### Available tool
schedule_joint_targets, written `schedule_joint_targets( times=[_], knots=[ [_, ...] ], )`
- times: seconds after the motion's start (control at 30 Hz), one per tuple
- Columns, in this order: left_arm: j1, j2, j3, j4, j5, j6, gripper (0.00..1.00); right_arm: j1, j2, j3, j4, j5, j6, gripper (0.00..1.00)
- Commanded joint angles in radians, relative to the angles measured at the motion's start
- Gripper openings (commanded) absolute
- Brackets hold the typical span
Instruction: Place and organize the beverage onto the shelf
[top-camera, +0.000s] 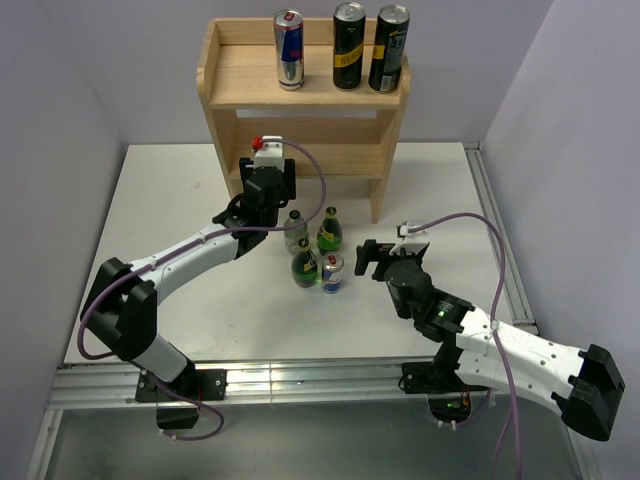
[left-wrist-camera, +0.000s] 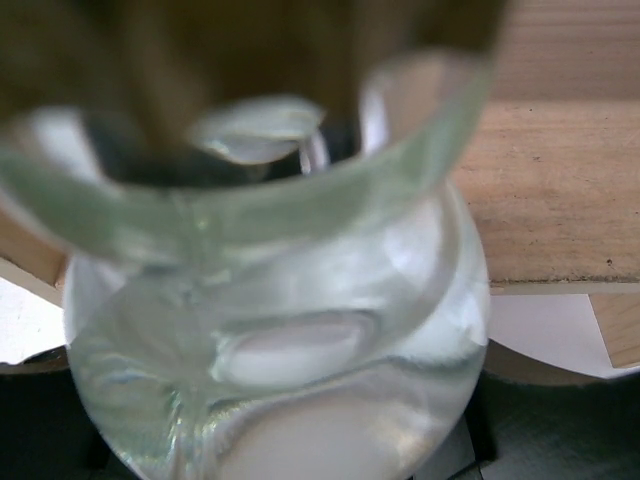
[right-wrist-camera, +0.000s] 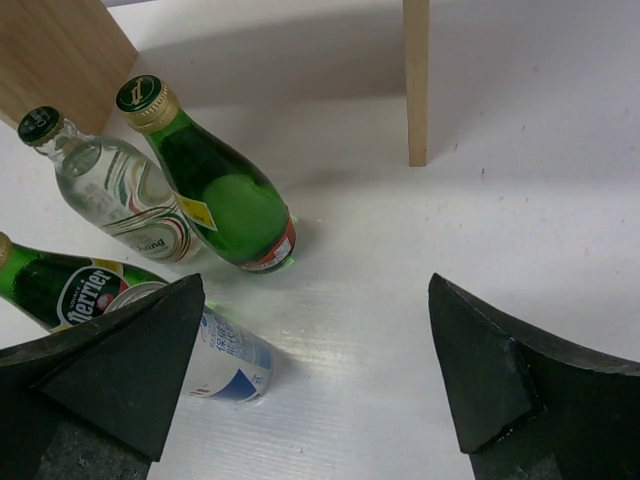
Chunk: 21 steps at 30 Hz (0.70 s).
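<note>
Three cans are standing atop the light-wood two-tier shelf (top-camera: 245, 80): one silver-blue can (top-camera: 289, 48), two black-and-gold cans (top-camera: 349, 46). Two green glass bottles (top-camera: 329, 231), one clear dark-capped bottle (top-camera: 295, 231) and one small blue-white can (top-camera: 332, 272) are sitting between left gripper (top-camera: 268, 188) and right gripper (top-camera: 368, 258). One clear glass container (left-wrist-camera: 280, 330) is filling the left wrist view, shelf boards alongside; whether those jaws are clamping it cannot be told. Right fingers (right-wrist-camera: 480, 370) are gaping empty, the shelf lying well beyond.

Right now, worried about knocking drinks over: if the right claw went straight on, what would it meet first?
The right claw would probably touch the small blue-and-white can first, beside one finger; the red-labelled green bottle stands further on. Depth is unclear.
</note>
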<state>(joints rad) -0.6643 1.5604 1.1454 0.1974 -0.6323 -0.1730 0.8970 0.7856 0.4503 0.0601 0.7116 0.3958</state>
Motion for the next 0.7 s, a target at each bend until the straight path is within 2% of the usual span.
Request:
schedule_joint_targets(
  times=[0.0,0.3,0.67],
  knots=[
    [0.015,-0.097,0.062,0.169,-0.009,0.015,0.00,-0.013,0.010,-0.010,0.053,-0.003,-0.002,1.00],
    [0.014,-0.134,0.066,0.171,-0.017,0.035,0.00,-0.021,0.038,-0.010,0.070,-0.015,0.003,1.00],
    [0.074,-0.056,0.114,0.197,0.022,0.017,0.00,-0.033,0.053,-0.019,0.084,-0.029,0.002,1.00]
  ],
)
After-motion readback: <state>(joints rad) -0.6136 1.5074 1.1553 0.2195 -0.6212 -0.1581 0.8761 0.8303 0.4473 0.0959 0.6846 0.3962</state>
